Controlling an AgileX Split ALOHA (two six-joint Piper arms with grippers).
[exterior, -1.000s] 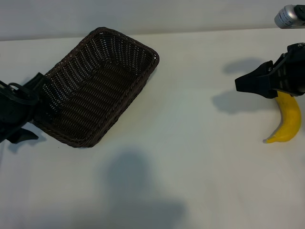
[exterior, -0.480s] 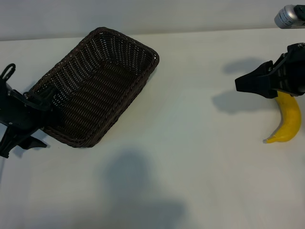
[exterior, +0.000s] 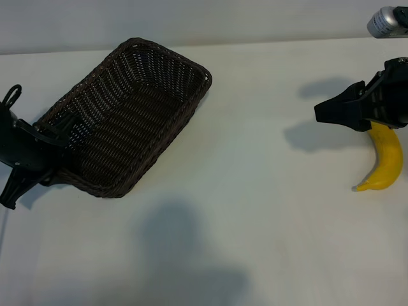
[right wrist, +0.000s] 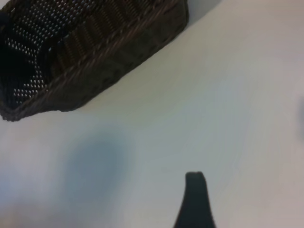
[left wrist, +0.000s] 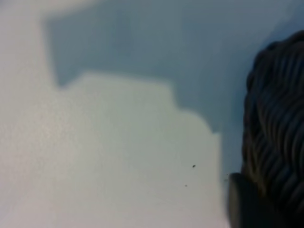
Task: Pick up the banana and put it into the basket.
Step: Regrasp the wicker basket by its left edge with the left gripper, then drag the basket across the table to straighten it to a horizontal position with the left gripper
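The banana (exterior: 384, 160) is seen lying on the table (exterior: 268, 191) at the far right, directly under the right gripper (exterior: 333, 112), whose jaws are held wide apart, gripping nothing. The left gripper (exterior: 60, 150) is closed on the basket (exterior: 137, 108) rim.

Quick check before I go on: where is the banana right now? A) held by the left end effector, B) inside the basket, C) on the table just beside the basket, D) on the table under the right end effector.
D: the banana lies on the table at the far right, its upper end hidden under the right end effector, far from the basket.
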